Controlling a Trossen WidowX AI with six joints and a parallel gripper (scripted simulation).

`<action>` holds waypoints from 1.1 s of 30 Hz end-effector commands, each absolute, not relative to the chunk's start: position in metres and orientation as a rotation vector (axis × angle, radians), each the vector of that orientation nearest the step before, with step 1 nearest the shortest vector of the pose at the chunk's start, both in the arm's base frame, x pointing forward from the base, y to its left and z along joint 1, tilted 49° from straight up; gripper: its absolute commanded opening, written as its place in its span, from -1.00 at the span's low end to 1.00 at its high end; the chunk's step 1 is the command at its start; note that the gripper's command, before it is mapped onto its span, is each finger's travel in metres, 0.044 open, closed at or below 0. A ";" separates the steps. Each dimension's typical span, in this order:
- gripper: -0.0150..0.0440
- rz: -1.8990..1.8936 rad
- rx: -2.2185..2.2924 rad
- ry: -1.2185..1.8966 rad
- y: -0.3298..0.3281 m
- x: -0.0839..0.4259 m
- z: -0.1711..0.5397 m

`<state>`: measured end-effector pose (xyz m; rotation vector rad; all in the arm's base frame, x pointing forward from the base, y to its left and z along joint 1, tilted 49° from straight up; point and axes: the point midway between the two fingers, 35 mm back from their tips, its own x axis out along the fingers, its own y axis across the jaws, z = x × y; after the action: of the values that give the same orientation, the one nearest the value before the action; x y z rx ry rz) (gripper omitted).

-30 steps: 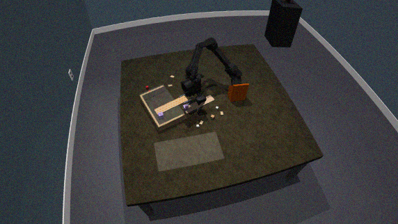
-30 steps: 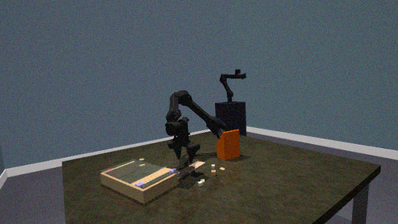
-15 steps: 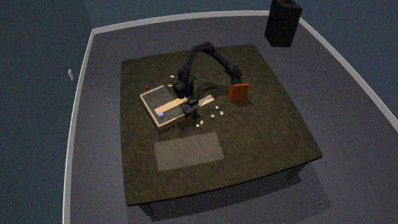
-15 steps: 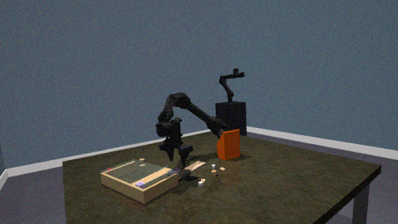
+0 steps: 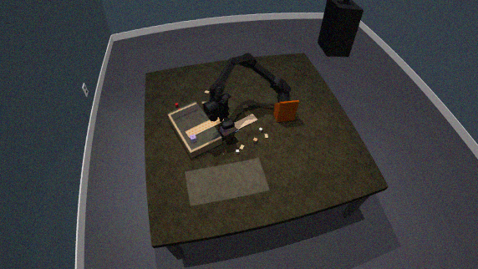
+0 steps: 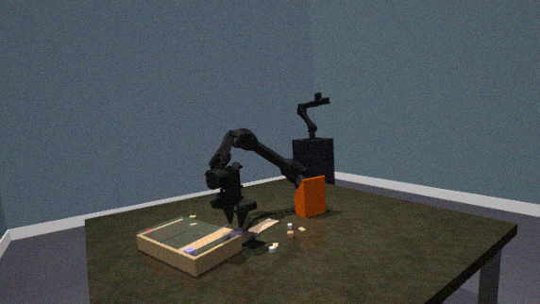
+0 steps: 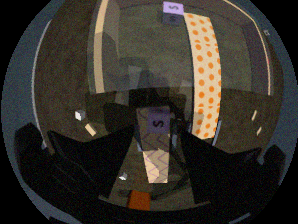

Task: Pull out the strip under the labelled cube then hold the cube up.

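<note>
The cube labelled S, purple, is at the box end of the zigzag strip; the top view does not show it clearly. Most of this strip lies outside the box; its far end is hard to see. My gripper is open, with its fingertips low over the cube, one towards each side. Nothing is held. A second purple cube is at the box's far side, beside the orange-dotted strip.
The shallow wooden box has low walls. Several small pale pieces lie near the strip, among them a white one. An orange block stands at the arm's base. A pale rectangle marks the table.
</note>
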<state>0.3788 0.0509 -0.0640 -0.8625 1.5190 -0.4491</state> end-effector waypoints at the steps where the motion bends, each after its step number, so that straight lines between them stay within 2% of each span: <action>1: 0.36 -0.448 -0.871 1.520 0.046 0.380 -0.069; 27: 0.36 -0.451 -0.873 1.519 0.016 0.381 -0.094; 31: 0.00 -0.453 -0.864 1.521 0.018 0.381 -0.092; 33: -0.04 -0.453 -0.864 1.521 0.018 0.381 -0.092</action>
<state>0.3808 0.0180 -0.0923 -0.8652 1.5211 -0.4522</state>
